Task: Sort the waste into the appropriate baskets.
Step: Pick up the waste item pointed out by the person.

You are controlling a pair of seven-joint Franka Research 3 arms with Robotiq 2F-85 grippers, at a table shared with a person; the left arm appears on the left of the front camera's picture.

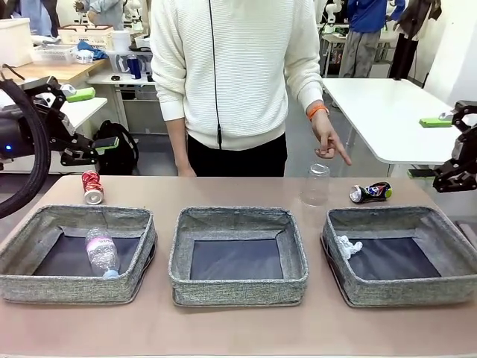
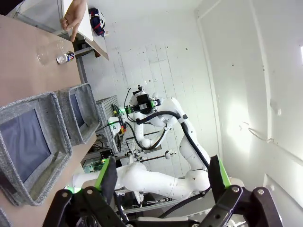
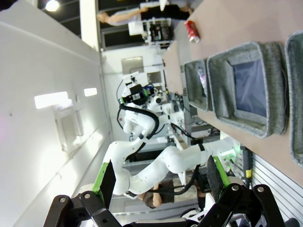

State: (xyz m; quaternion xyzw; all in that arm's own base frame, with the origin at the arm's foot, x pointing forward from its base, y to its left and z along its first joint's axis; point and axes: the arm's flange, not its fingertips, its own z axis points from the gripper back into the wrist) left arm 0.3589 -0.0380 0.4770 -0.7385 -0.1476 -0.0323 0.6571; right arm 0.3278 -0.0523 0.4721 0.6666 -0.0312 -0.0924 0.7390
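Row of 3 across lower frame: left basket (image 1: 45, 287) with clear bottle (image 1: 102, 253), middle basket (image 1: 238, 287), right basket (image 1: 402, 294) with paper ball (image 1: 347, 247). Behind: red can (image 1: 92, 187) left; cup (image 1: 316, 184), dark can (image 1: 370, 193) under person's hand (image 1: 326, 142). Left gripper (image 2: 163, 172), right gripper (image 3: 161, 175): jaws apart, empty.

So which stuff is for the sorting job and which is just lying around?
For the job: red crushed can, dark multicoloured crushed can, clear plastic cup, clear plastic bottle, crumpled white paper ball, three grey woven baskets.
Just lying about: black backpack.
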